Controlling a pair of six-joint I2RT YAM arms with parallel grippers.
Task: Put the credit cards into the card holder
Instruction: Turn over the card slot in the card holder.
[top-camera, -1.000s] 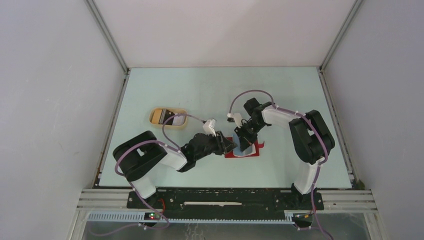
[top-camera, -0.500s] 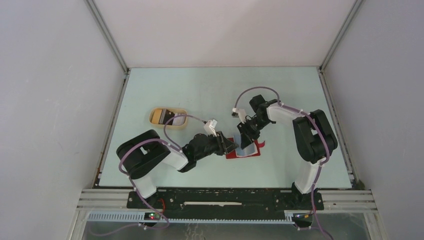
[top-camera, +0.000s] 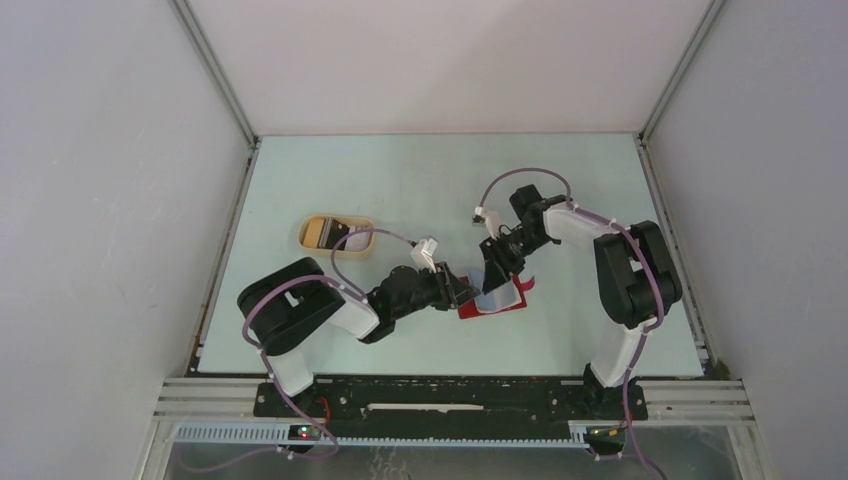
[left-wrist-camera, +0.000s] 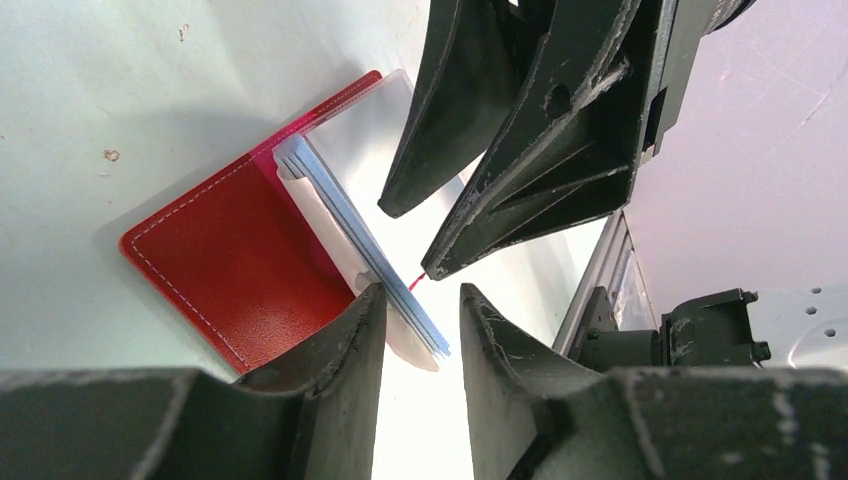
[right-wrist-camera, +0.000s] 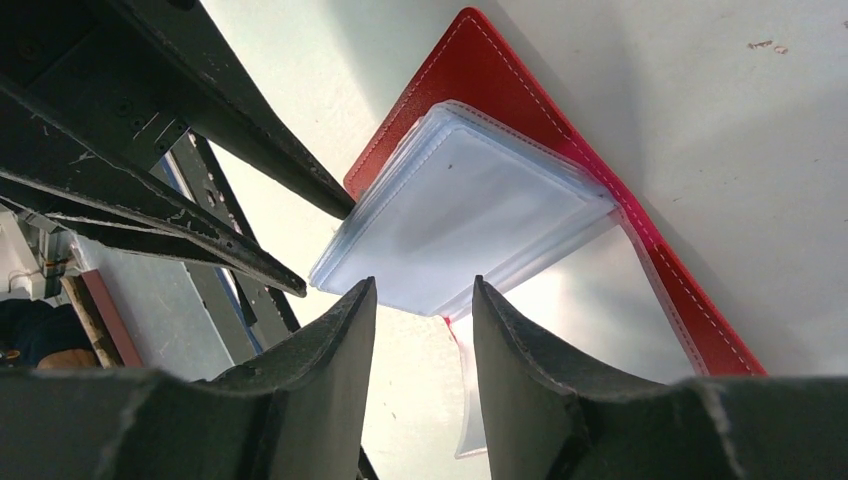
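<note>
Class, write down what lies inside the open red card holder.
Inside the card holder: a stack of clear sleeves. Whether any sleeve holds a card cannot be told, and the stack covers the lining beneath.

The left arm (top-camera: 318, 312) sits folded low, elbow out to the left, forearm stretched rightward; the left gripper (top-camera: 463, 291) points right, its fingers (left-wrist-camera: 340, 350) parted by a narrow gap; the right arm (top-camera: 628, 275) stands taller, upper link raised, forearm reaching left and down; the right gripper (top-camera: 493, 279) tips downward, fingers apart, its tips just beside the left one's.
</note>
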